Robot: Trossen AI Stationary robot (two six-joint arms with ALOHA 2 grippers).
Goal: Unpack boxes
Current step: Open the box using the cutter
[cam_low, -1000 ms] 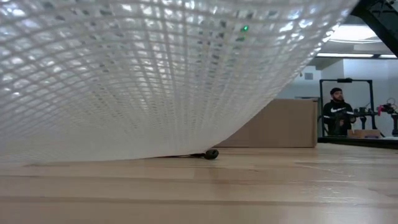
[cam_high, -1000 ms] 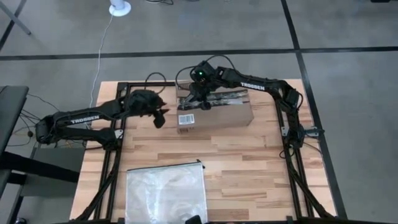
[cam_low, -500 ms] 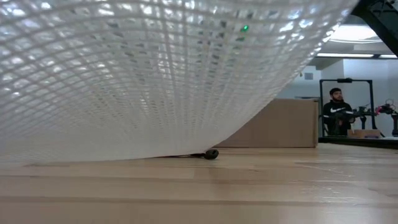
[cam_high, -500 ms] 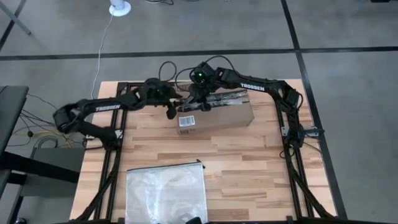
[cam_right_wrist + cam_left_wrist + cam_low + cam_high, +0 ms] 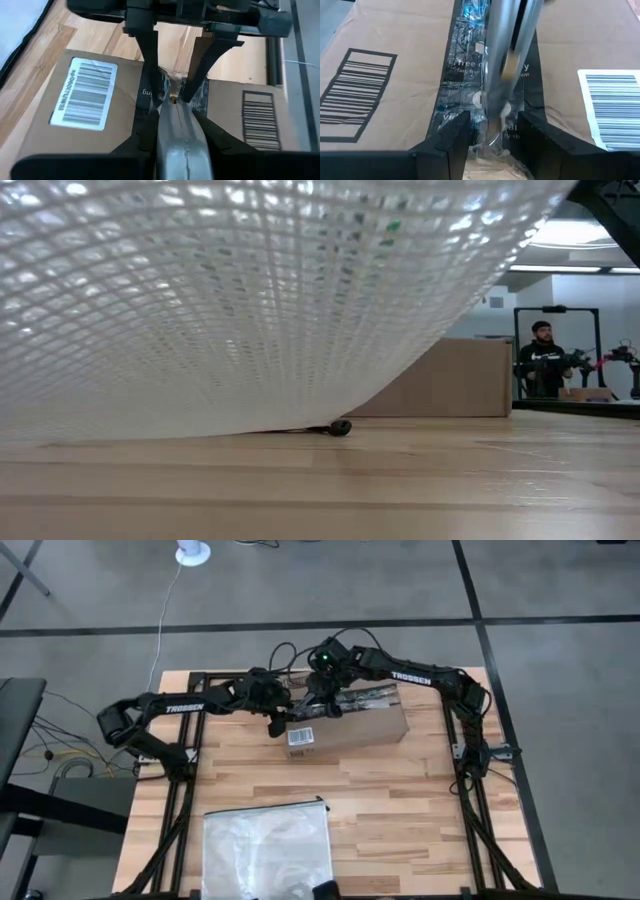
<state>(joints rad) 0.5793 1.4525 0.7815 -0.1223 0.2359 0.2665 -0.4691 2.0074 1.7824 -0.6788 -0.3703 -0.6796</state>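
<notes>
The box [image 5: 345, 720] lies at the far middle of the table [image 5: 400, 800], long axis running left to right, sealed along its top by a dark printed tape strip [image 5: 465, 75]. Flaps are down; contents cannot be seen.

The right gripper [image 5: 322, 708] sits over the left part of the box, fingers clamped together on a silver tool [image 5: 180, 132] (a blade-like piece, kind not clear) whose tip meets the tape near the box's left end.

The left gripper [image 5: 278, 723] is at that same left end, fingers [image 5: 447, 142] apart and straddling the tape end, 1 on each side, with the tool between them. Both grippers are about equally near the seam.

Judgement: the coming move turns on the tool tip lying on the tape line, which runs away to the right along the box's length.

A white barcode label [image 5: 300, 736] is on the near-left face. A clear plastic bag [image 5: 266, 850] lies flat at the near edge, well apart from the box.
</notes>
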